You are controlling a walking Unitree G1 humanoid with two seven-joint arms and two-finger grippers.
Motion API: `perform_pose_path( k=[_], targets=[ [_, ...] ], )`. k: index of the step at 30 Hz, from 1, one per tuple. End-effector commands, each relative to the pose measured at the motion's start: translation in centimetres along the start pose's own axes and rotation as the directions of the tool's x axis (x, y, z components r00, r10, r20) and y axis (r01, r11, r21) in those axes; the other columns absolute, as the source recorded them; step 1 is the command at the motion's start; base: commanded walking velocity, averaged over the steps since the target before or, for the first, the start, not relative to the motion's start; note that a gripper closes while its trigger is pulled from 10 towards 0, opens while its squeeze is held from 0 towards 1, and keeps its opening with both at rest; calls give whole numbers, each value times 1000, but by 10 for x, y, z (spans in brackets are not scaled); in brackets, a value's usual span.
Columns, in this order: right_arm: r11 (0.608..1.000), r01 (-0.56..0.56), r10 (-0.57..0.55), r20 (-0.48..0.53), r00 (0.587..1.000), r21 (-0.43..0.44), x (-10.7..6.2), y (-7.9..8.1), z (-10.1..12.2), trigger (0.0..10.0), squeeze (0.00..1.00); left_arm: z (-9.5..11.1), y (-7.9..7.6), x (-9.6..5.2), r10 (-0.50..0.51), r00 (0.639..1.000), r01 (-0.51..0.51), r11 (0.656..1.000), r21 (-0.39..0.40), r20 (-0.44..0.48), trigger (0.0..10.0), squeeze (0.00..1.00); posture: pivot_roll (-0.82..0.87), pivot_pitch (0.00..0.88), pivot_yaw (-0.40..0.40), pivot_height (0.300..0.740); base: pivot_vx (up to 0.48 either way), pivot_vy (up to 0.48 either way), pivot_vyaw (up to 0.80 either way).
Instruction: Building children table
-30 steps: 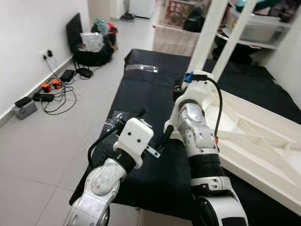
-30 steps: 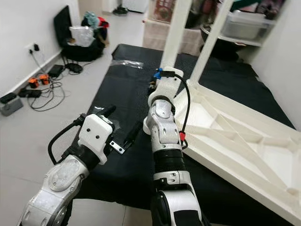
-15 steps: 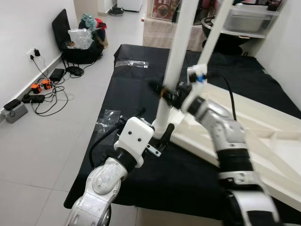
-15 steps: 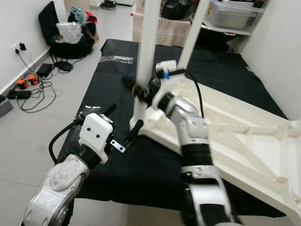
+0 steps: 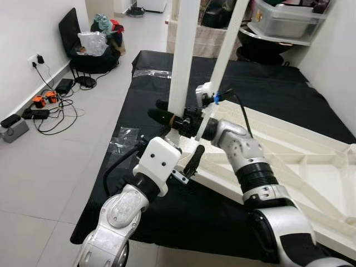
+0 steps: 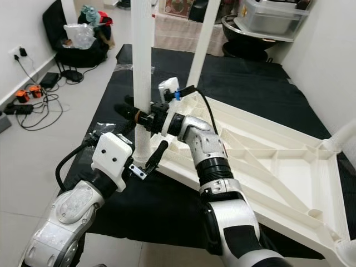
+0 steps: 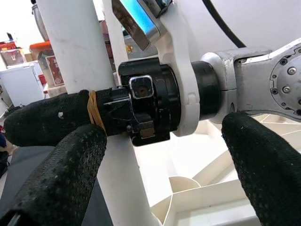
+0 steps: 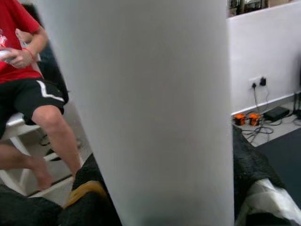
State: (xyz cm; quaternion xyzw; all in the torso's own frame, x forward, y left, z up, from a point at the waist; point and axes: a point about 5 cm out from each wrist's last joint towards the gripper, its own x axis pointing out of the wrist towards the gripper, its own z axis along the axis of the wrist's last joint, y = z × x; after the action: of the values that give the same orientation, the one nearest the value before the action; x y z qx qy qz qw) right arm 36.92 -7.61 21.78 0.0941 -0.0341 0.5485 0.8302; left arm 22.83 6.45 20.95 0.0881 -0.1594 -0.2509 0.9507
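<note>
The white table top (image 6: 278,172) lies upside down on a black mat (image 5: 278,89), with 4 white legs standing up from it. The right gripper (image 6: 136,117) is clamped around the near table leg (image 6: 142,67) low down, 1 black finger on each side. The left gripper (image 5: 181,156) sits just below it beside the leg's base, its 2 fingers (image 7: 61,174) spread apart and holding nothing. A seated person (image 8: 28,80) appears behind the leg in the right wrist view.

White table leg (image 8: 155,108) between black fingers (image 8: 254,165); seated person (image 8: 28,89) behind, wall socket (image 8: 257,83) beyond
</note>
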Motion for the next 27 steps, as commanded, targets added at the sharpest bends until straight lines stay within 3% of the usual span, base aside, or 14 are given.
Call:
perform_pose_path(
  k=[1,5,8,9,11,12,13,16,18,22,23,25,26,27],
  targets=[
    [999,43,-43,19,999,17,0,-2,0,0,0,1,-1,-2,0,1000,0,1000,1,-2,10000,0,122,51,-116,740,0,0,0],
    [923,381,-380,31,925,-57,-6,-22,4,0,0,1,-1,-1,0,1000,0,1000,-3,0,10000,0,109,54,-111,740,0,0,0],
    [760,642,-642,30,766,-103,-14,-35,4,0,0,0,-1,-1,-2,1000,2,1000,-5,0,10000,0,102,53,-106,740,0,0,0],
    [760,642,-642,30,766,-103,-14,-35,4,0,0,0,-1,-1,-2,1000,2,1000,-5,0,10000,0,102,53,-106,740,0,0,0],
    [499,858,-862,30,506,-120,-32,-42,-2,0,0,0,-3,1,-9,1000,9,1000,-6,3,10000,0,97,54,-106,740,0,0,0],
    [499,858,-862,30,506,-120,-32,-42,-2,0,0,0,-3,1,-9,1000,9,1000,-6,3,10000,0,97,54,-106,740,0,0,0],
    [370,920,-926,36,377,-128,-41,-42,-3,0,0,0,-3,2,-10,1000,10,1000,-7,5,10000,0,98,52,-106,740,0,0,0],
    [253,962,-965,38,258,-106,-49,-39,-5,0,0,1,-3,2,-10,1000,10,1000,-6,7,10000,0,98,50,-106,740,0,0,0],
    [52,997,-998,18,53,-58,-60,-29,-8,0,0,1,-2,2,-6,1000,6,1000,-6,8,10000,0,98,51,-107,740,0,0,0],
    [-8,1000,-1000,-13,-8,-12,-54,-21,-10,0,0,0,-1,1,-4,1000,4,1000,-4,4,10000,0,100,53,-107,740,0,0,0],
    [48,999,-999,-15,48,23,-42,-19,-10,10000,0,0,-1,0,-4,1000,4,1000,-5,3,10000,0,99,52,-107,740,0,0,0],
    [128,991,-992,24,128,37,-31,-18,-5,10000,0,0,-2,0,-4,1000,4,1000,-5,2,10000,0,99,53,-107,740,0,0,0],
    [194,981,-979,64,192,30,-22,-16,0,10000,1000,0,-2,0,-5,1000,5,1000,-5,2,10000,0,97,52,-108,740,0,0,0],
    [194,981,-979,64,192,30,-22,-16,0,10000,1000,0,-2,0,-5,1000,5,1000,-5,2,10000,0,97,52,-108,740,0,0,0]
  ],
)
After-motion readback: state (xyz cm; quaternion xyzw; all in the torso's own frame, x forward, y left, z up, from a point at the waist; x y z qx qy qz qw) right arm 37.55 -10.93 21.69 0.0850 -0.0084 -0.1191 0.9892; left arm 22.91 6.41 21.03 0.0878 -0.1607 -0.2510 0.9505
